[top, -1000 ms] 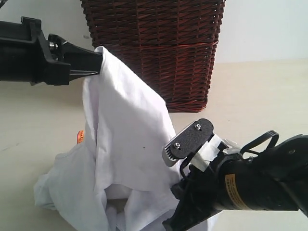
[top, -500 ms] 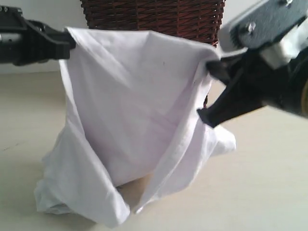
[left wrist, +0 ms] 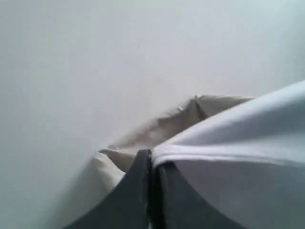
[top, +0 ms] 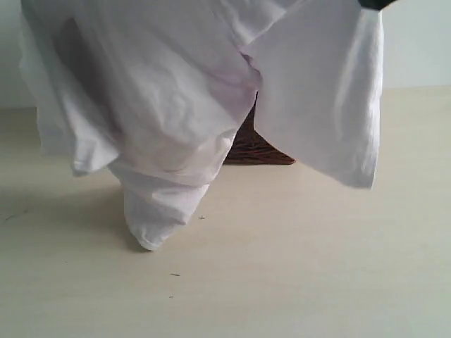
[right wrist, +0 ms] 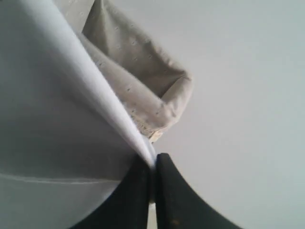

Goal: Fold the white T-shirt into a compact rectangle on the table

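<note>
The white T-shirt (top: pixel 176 91) hangs spread in the air across the top of the exterior view, its lowest fold drooping almost to the table (top: pixel 303 267). In that view both grippers sit above the frame; only a dark tip of the right one shows at the top right corner. Up close, my left gripper (left wrist: pixel 151 161) is shut on a hemmed edge of the T-shirt (left wrist: pixel 238 143). My right gripper (right wrist: pixel 154 163) is likewise shut, pinching a thin edge of the T-shirt (right wrist: pixel 52 119).
A dark brown wicker basket (top: pixel 257 146) stands at the back of the table, almost wholly hidden behind the hanging cloth. Bare beige tabletop runs along the front and right.
Both grippers have risen out of the exterior view, lifting the T-shirt off the table and stretching it wide. The right gripper pinched the cloth and carried it up to the right.
</note>
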Robot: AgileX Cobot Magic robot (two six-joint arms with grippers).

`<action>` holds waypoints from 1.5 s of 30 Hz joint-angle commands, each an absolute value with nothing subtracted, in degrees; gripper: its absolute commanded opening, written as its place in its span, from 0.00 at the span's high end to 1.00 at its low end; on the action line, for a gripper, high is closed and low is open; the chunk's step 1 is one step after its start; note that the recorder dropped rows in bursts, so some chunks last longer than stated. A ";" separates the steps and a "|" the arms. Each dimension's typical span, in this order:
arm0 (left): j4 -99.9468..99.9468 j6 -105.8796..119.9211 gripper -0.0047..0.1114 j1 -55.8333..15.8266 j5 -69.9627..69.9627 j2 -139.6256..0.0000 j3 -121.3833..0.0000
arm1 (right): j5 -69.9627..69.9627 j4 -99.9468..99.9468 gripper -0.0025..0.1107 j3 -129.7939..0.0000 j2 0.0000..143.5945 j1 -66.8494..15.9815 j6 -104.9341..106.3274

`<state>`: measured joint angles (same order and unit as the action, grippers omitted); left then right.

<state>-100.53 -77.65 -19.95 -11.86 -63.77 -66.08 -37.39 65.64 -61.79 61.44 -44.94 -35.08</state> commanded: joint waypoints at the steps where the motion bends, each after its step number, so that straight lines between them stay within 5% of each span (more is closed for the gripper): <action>1: -99.95 -63.98 0.96 -20.01 0.00 -59.40 -67.37 | -39.34 65.63 0.98 -66.13 61.41 -43.55 -31.05; 10: -95.26 -62.37 0.96 -20.01 9.21 -57.12 -60.23 | -41.04 59.62 0.98 -66.97 63.82 -43.55 -28.13; 16: -73.03 -40.43 0.96 -20.01 18.66 -64.82 -57.11 | -43.50 59.57 0.98 -66.97 64.91 -43.55 -28.13; 25: -34.95 0.93 0.96 -20.01 39.05 -75.28 -71.31 | -43.42 54.84 0.98 -66.97 67.32 -38.82 -23.70; 35: -45.34 -2.57 0.96 -20.33 52.31 -72.74 -94.42 | -37.92 55.42 0.98 -79.32 67.71 -38.57 -22.10; 45: -57.37 0.52 0.96 -35.72 68.03 -66.41 -95.60 | -39.81 45.96 0.98 -79.75 67.17 -38.57 -13.66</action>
